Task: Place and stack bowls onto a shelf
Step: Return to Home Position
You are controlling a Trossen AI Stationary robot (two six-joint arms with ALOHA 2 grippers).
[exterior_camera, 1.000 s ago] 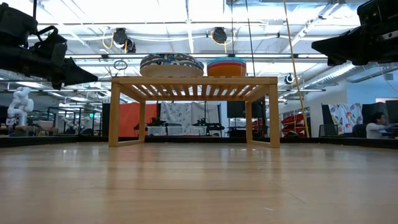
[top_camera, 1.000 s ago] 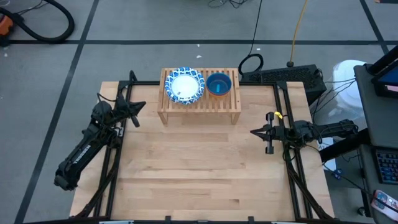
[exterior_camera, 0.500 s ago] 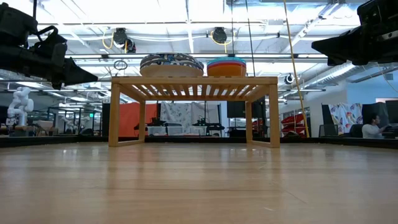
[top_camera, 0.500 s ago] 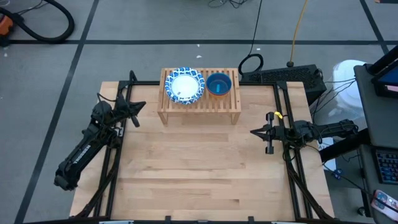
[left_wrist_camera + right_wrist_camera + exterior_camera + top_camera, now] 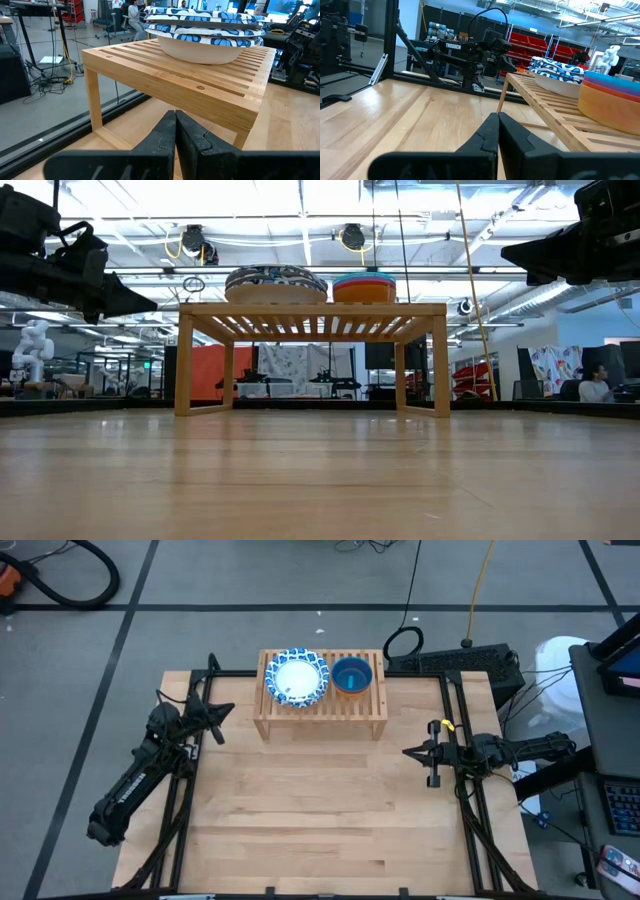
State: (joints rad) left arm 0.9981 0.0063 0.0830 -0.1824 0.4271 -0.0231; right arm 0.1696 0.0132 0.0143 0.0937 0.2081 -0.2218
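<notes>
1. The wooden table [image 5: 320, 830] carries everything; most of its top is bare boards.
2. The left arm [image 5: 140, 775] lies along the tabletop's left edge. The right arm [image 5: 510, 752] reaches in over the right edge, about halfway along it.
3. The shelf [image 5: 320, 716] stands at the middle of the tabletop's far edge, upright on its side legs.
4. The stack of blue-patterned bowls [image 5: 297, 677] sits on the left part of the shelf's slatted top.
5. The stack of plain bowls [image 5: 352, 676] sits just beside it towards the right, with a blue bowl on top and orange showing below.
6. The left gripper [image 5: 228, 708] hangs near the far left corner, pointing at the shelf, apart from it. Its fingers [image 5: 162, 135] are pressed together and hold nothing.
7. The right gripper [image 5: 407, 752] points inward from the right edge, well apart from the shelf. Its fingers [image 5: 512, 137] are likewise pressed together and empty.
</notes>
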